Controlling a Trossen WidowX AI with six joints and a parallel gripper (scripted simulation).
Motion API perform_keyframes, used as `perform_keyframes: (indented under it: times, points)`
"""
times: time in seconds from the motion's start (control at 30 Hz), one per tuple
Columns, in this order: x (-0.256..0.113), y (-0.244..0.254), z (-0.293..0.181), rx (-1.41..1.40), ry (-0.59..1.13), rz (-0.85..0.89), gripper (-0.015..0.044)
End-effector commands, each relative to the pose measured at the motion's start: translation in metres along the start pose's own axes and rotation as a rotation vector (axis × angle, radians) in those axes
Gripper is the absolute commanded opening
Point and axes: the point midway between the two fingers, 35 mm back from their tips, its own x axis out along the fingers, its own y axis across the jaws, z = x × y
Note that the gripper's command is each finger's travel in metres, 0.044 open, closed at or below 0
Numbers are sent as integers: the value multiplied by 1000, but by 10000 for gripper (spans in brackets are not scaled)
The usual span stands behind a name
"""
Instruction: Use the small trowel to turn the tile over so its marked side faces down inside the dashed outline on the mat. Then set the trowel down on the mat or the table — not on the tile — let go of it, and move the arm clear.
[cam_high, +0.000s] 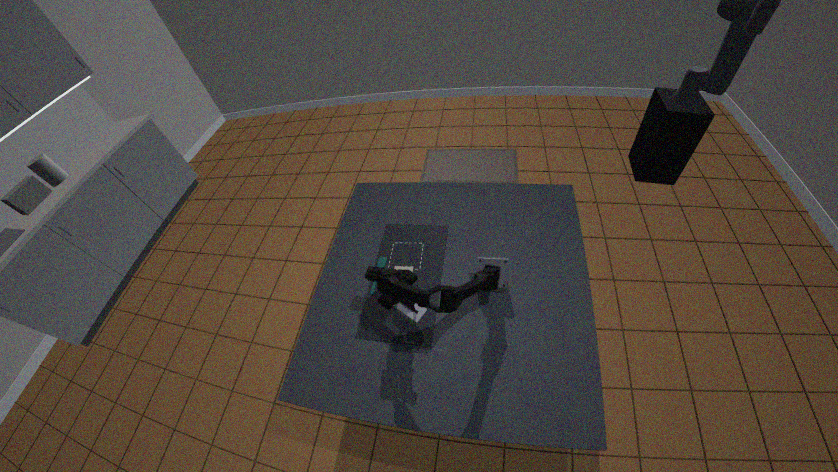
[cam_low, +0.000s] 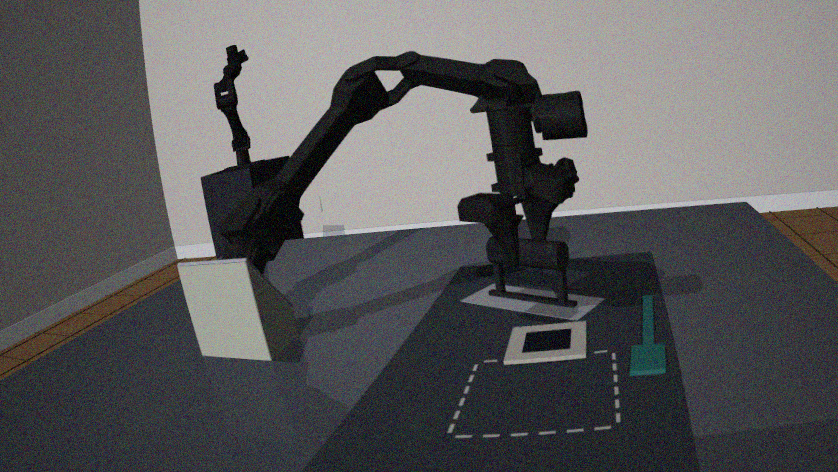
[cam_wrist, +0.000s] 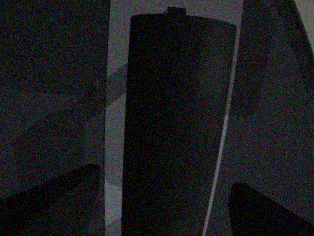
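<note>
The trowel, with a pale blade (cam_high: 417, 313) (cam_low: 562, 311) (cam_wrist: 114, 200) and a raised black handle (cam_low: 551, 253) (cam_wrist: 172, 120), lies blade down on the dark mat (cam_high: 435, 234) (cam_low: 404, 404). My gripper (cam_low: 526, 252) (cam_wrist: 165, 184) is open and low around the handle, one finger on each side. The wrist view shows gaps between handle and fingers; contact is not clear. The tile (cam_high: 403, 269) (cam_low: 546, 341), white with a black square facing up, lies in front of the trowel in the exterior view, over the far edge of the dashed outline (cam_low: 618, 415). My arm hides part of the trowel in the top view.
A teal flat-bladed tool (cam_high: 381, 261) (cam_low: 647, 358) lies on the mat beside the outline. A pale block (cam_low: 222, 310) stands by my arm's base on the table (cam_high: 527, 222) (cam_low: 117, 404). Another arm stands on a black pedestal (cam_high: 668, 137) beyond the table.
</note>
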Motion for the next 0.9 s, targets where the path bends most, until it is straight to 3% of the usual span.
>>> perform_keyframes:
  times: [0.0,0.4,0.57,0.87]
  points:
    - [0,0,0,5,1,-2,270]
    - [0,0,0,5,1,-2,270]
    - [-42,0,0,26,0,-4,270]
    - [-42,0,0,23,0,-4,270]
